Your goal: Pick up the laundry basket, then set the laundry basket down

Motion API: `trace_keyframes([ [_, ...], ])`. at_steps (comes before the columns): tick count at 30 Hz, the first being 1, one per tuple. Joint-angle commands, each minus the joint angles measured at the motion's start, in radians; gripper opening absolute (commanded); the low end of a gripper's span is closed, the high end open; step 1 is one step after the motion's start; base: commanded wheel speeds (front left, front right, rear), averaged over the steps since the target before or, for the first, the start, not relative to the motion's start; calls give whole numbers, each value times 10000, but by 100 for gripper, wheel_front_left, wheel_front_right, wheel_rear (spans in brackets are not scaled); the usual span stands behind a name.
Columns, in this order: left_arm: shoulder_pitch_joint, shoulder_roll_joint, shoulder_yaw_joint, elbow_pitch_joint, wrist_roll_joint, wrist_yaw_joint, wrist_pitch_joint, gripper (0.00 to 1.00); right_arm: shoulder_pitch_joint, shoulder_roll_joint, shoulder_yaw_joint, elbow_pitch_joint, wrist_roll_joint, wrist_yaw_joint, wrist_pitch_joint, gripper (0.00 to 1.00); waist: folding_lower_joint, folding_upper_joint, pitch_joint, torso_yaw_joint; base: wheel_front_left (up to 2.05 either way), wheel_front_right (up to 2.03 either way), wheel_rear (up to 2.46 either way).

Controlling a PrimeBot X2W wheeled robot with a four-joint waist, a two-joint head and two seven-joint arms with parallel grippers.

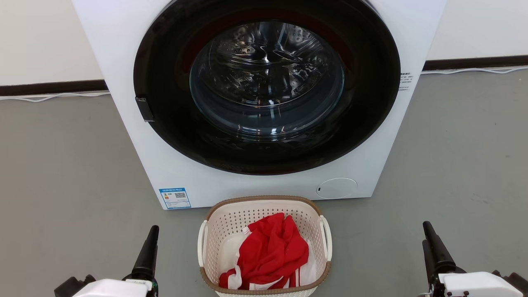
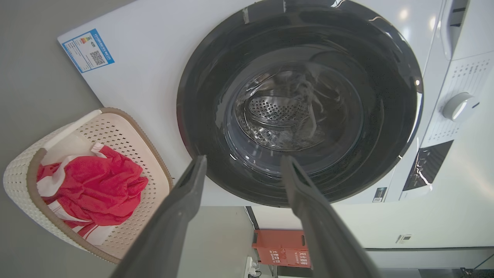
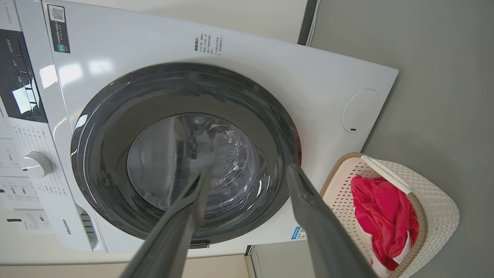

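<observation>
The laundry basket (image 1: 231, 218), cream-white and perforated with a brown rim and white side handles, stands on the grey floor just in front of the washer. A crumpled red and white garment (image 1: 272, 247) lies inside it. My left gripper (image 1: 153, 231) hovers to the basket's left, a little apart from it, and my right gripper (image 1: 427, 229) is farther off on the right. In the left wrist view the left gripper (image 2: 244, 160) is open and empty, with the basket (image 2: 19, 173) at the lower left. The right gripper (image 3: 250, 172) is likewise open, and the basket (image 3: 436, 200) sits at the lower right.
A white front-loading washer (image 1: 123, 62) with a shut dark round door (image 1: 264, 156) rises right behind the basket. Grey floor (image 1: 453, 165) spreads on both sides. A dark baseboard and a white cable (image 1: 49, 97) run along the back wall. An orange-red box (image 2: 281, 247) stands beyond the washer.
</observation>
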Motion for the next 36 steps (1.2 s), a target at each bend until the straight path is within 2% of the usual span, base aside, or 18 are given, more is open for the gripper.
trace_keyframes([
  [1, -186, 65, 60, -328, 67, 44, -46, 100, -301, -99, 57, -336, -86, 26, -84, 100, -1, 0, 0, 0, 0, 0, 0],
  [21, -85, 172, -606, -1079, 4106, 848, -632, 100, -166, -116, 475, -961, -3409, 38, -671, 100, -1, 0, -14, -12, 0, 0, 0],
  [36, -25, 609, -1305, -1398, 6245, 1752, -1073, 100, -88, -129, 715, -1274, -5359, 48, -1111, 100, -1, 0, -46, -23, 0, 0, 0],
])
